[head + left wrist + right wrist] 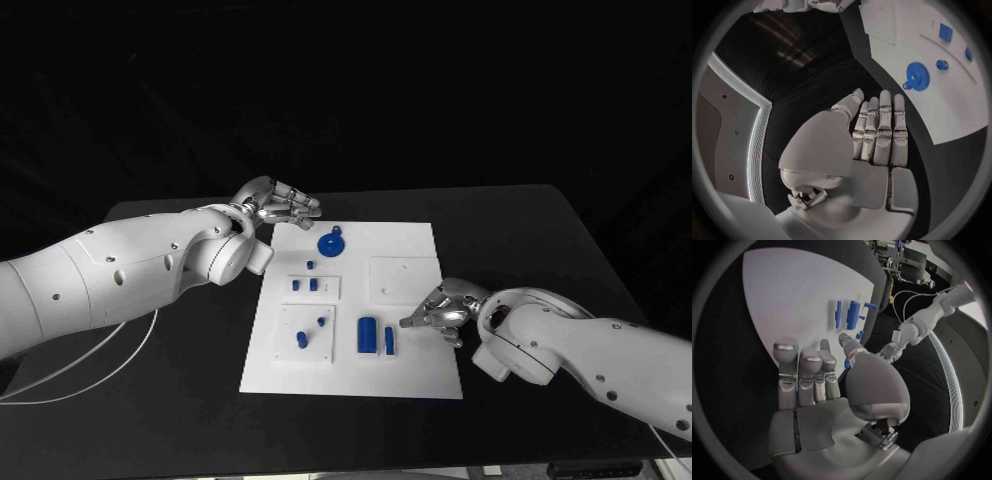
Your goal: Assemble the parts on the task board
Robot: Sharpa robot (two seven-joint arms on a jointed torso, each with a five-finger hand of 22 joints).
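We judged assembly barely begun: the gear (332,243) lay loose on the board (411,375) just beside our empty, straight-fingered left hand (278,207); small parts (378,336) lay beside our empty right hand (446,312).

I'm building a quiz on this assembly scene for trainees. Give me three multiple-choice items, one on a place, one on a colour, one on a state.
1. Where does the gear lie on the task board?
A. near its far edge, by the left hand
B. at its near edge
C. off it, on the table

2. What colour are the parts?
A. red
B. blue
C. green

3. What is the left hand holding?
A. the gear
B. a long part
C. nothing

Answers:
1. A: the head view shows the gear on the board's far end, just beside the left hand.
2. B: every small piece on the white board is blue.
3. C: the left wrist view shows its fingers straight, with nothing in them.
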